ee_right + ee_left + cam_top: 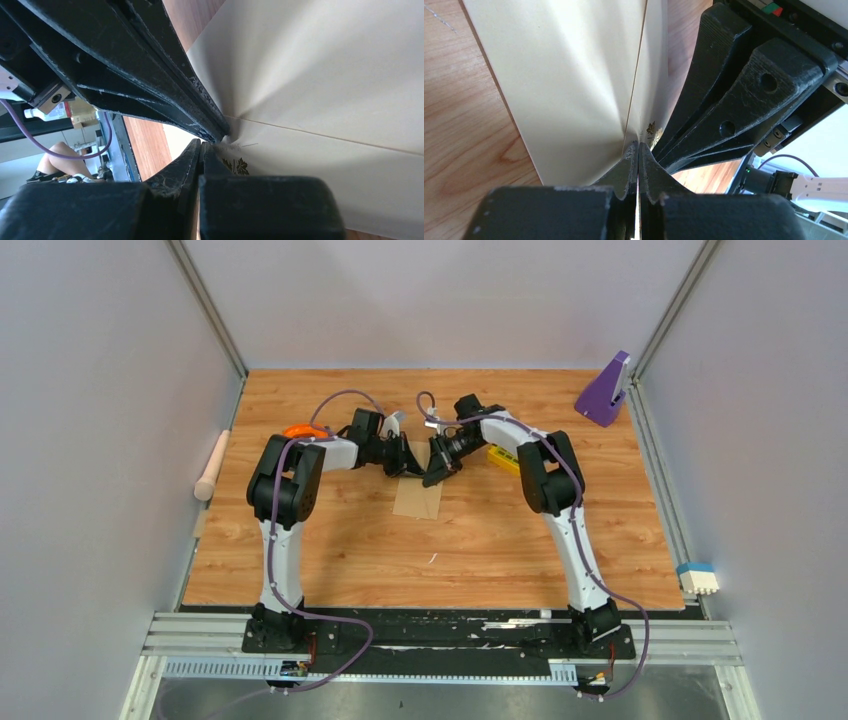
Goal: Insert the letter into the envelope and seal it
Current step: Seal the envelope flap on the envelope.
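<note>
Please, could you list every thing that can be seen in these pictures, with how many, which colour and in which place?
envelope: one, tan-brown, flat at the middle of the table; no separate letter is visible
purple stand: one, purple, far right corner of the table
yellow object: one, yellow, beside the right arm, partly hidden by it
orange object: one, orange, just behind the left arm
wooden stick: one, pale wood, at the left edge of the table
white and blue block: one, off the table at the near right
table: one, brown wood grain
left gripper: one, black, shut on the envelope's far part
right gripper: one, black, shut on the envelope right beside the left gripper
</note>
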Motion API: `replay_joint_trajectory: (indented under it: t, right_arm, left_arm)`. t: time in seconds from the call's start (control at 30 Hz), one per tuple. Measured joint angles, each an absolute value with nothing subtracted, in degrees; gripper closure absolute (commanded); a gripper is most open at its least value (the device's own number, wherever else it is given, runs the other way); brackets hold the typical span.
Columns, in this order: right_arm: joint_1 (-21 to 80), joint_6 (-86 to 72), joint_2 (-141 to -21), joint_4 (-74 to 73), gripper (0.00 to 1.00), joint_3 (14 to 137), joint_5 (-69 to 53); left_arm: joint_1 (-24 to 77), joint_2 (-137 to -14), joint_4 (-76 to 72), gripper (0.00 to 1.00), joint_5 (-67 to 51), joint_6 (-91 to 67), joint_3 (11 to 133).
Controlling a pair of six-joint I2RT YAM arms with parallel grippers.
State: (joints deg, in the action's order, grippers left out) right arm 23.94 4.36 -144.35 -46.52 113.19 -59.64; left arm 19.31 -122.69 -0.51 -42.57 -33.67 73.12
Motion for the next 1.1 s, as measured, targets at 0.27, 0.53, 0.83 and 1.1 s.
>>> replay_joint_trajectory:
  t: [0.27,0.53,0.83,1.1]
  right_arm:
    - [25.26,4.38,-144.35,-46.63,1.00,113.97,-57.76]
    - [25.02,4.38,-143.26,-44.99,1.00,110.43,-59.70]
    - [24.45,4.10,-143.20,-45.21,1.00,109.91,-60.38]
    - [23.99,3.95,-143.20,-45.41,1.00,109.86,-60.66]
  left_arm:
    - [19.29,-122.69,-0.69,1.00,-42.59,-33.82,73.01]
    - [19.33,-122.67,-0.56,1.00,-43.29,-33.80,72.79]
    - [18.41,-122.61,-3.31,1.00,-44.49,-34.94,71.33]
    - [17.23,-122.61,-3.33,1.00,-45.74,-35.44,70.67]
